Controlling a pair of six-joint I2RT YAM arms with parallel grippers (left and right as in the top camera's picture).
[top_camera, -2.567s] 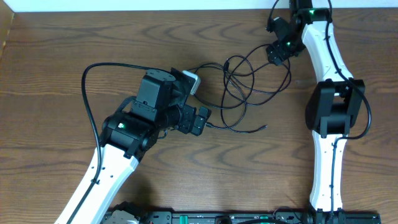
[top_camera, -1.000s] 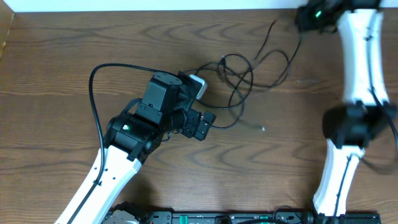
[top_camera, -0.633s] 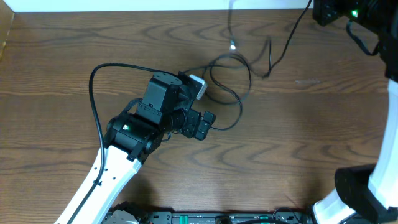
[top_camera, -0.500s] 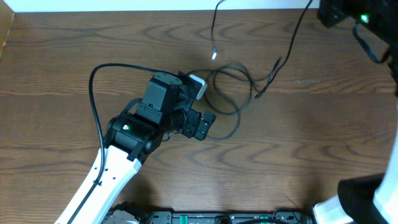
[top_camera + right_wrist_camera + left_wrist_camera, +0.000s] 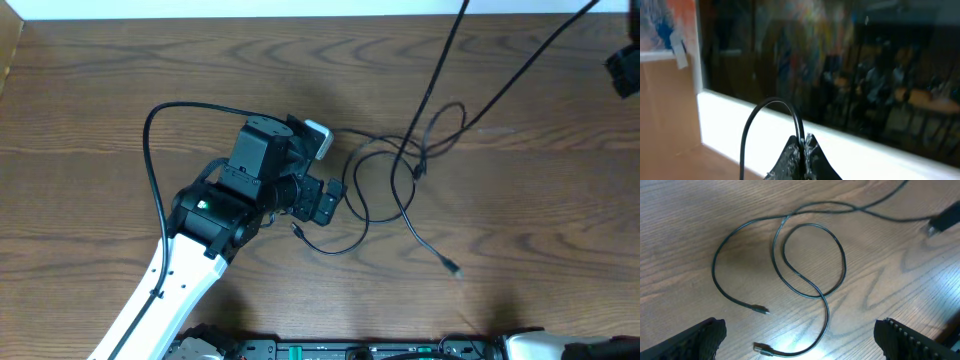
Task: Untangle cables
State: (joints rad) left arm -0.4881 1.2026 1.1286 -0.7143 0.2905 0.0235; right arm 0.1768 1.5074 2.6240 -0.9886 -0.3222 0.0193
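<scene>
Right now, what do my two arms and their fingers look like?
The left arm is a white link with black joint housings, a green light and a thick black lead looping off it. The left fingers are black and rough-textured; the right fingers likewise. Little else of the right arm shows.

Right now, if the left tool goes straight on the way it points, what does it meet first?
Probably the thin black cable loop lying ahead of the open left tool, then the wooden table under it; depth is hard to judge.

Thin black cables [image 5: 819,295], probably tangled loops
</scene>
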